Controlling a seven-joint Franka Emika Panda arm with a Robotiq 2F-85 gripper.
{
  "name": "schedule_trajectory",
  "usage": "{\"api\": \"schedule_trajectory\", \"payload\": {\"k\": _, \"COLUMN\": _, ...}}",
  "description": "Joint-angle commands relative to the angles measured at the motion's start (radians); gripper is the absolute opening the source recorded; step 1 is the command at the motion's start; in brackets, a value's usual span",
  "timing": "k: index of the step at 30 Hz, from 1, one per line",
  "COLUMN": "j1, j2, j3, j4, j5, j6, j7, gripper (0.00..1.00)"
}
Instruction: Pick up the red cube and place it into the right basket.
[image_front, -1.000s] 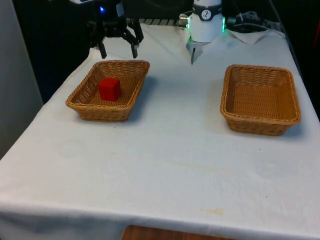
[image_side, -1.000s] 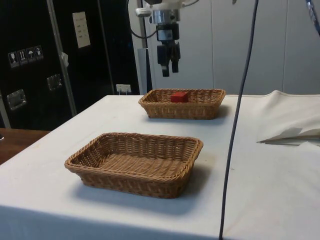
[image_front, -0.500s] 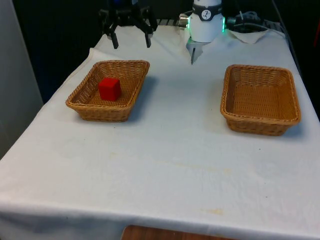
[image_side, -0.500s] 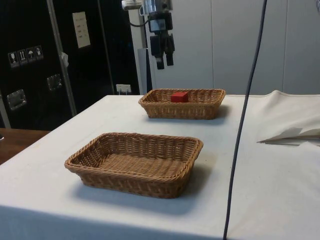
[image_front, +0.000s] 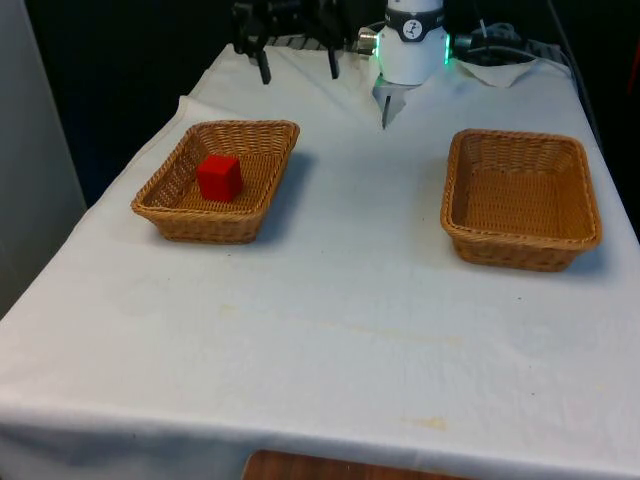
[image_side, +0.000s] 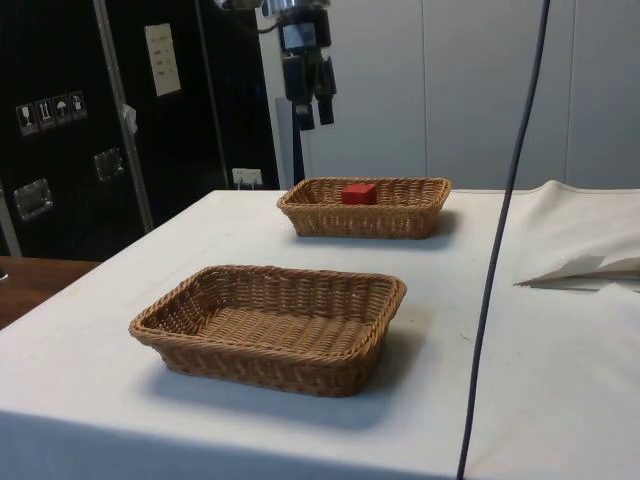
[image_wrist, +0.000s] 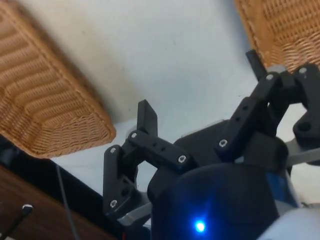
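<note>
Cube (image_front: 219, 177) red, sits in basket (image_front: 175, 212) on front view's left, untouched. Largest first: white table (image_front: 330, 320); two wicker baskets well apart, second one (image_front: 520, 245) on front view's right. Gripper (image_front: 298, 70) high above table's far end, clear of cube's basket, fingers (image_wrist: 147, 118) spread wide, holding nothing.

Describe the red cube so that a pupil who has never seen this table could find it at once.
On the white-clothed table stand two wicker baskets. The red cube lies inside the basket at the front view's left. The other basket holds nothing, and the cube is the one red thing.
</note>
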Motion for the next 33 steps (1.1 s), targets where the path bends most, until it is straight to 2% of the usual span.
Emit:
{"api": "schedule_trajectory", "payload": {"k": 1, "j1": 0.012, "j2": -0.018, "j3": 0.004, "j4": -0.01, "j5": -0.016, "j6": 0.005, "j7": 0.024, "gripper": 1.0}}
{"api": "schedule_trajectory", "payload": {"k": 5, "j1": 0.013, "j2": -0.047, "j3": 0.036, "j4": -0.022, "j5": -0.027, "j6": 0.004, "j7": 0.057, "gripper": 1.0}}
{"api": "schedule_trajectory", "payload": {"k": 6, "j1": 0.004, "j2": -0.039, "j3": 0.038, "j4": -0.017, "j5": -0.014, "j6": 0.0, "j7": 0.042, "gripper": 1.0}}
{"api": "schedule_trajectory", "payload": {"k": 7, "j1": 0.014, "j2": -0.053, "j3": 0.043, "j4": -0.025, "j5": -0.03, "j6": 0.005, "j7": 0.065, "gripper": 1.0}}
{"api": "schedule_trajectory", "payload": {"k": 13, "j1": 0.015, "j2": -0.088, "j3": 0.087, "j4": -0.041, "j5": -0.036, "j6": 0.009, "j7": 0.106, "gripper": 1.0}}
{"api": "schedule_trajectory", "payload": {"k": 14, "j1": 0.006, "j2": -0.078, "j3": 0.09, "j4": -0.033, "j5": -0.021, "j6": 0.0, "j7": 0.09, "gripper": 1.0}}
{"api": "schedule_trajectory", "payload": {"k": 15, "j1": 0.015, "j2": -0.093, "j3": 0.093, "j4": -0.043, "j5": -0.036, "j6": 0.01, "j7": 0.112, "gripper": 1.0}}
{"api": "schedule_trajectory", "payload": {"k": 19, "j1": 0.016, "j2": -0.118, "j3": 0.125, "j4": -0.057, "j5": -0.039, "j6": 0.017, "j7": 0.139, "gripper": 1.0}}
{"api": "schedule_trajectory", "payload": {"k": 20, "j1": 0.015, "j2": -0.122, "j3": 0.131, "j4": -0.06, "j5": -0.039, "j6": 0.019, "j7": 0.143, "gripper": 1.0}}
{"api": "schedule_trajectory", "payload": {"k": 21, "j1": 0.007, "j2": -0.114, "j3": 0.135, "j4": -0.051, "j5": -0.026, "j6": 0.004, "j7": 0.129, "gripper": 1.0}}
{"api": "schedule_trajectory", "payload": {"k": 22, "j1": 0.015, "j2": -0.127, "j3": 0.138, "j4": -0.063, "j5": -0.041, "j6": 0.023, "j7": 0.149, "gripper": 1.0}}
{"api": "schedule_trajectory", "payload": {"k": 29, "j1": 0.012, "j2": -0.154, "j3": 0.176, "j4": -0.092, "j5": -0.067, "j6": 0.078, "j7": 0.183, "gripper": 1.0}}
{"api": "schedule_trajectory", "payload": {"k": 30, "j1": 0.007, "j2": -0.146, "j3": 0.175, "j4": -0.083, "j5": -0.048, "j6": 0.052, "j7": 0.166, "gripper": 1.0}}
{"api": "schedule_trajectory", "payload": {"k": 31, "j1": 0.012, "j2": -0.156, "j3": 0.18, "j4": -0.097, "j5": -0.072, "j6": 0.087, "j7": 0.187, "gripper": 1.0}}
{"api": "schedule_trajectory", "payload": {"k": 33, "j1": 0.012, "j2": -0.161, "j3": 0.19, "j4": -0.108, "j5": -0.087, "j6": 0.115, "j7": 0.199, "gripper": 1.0}}
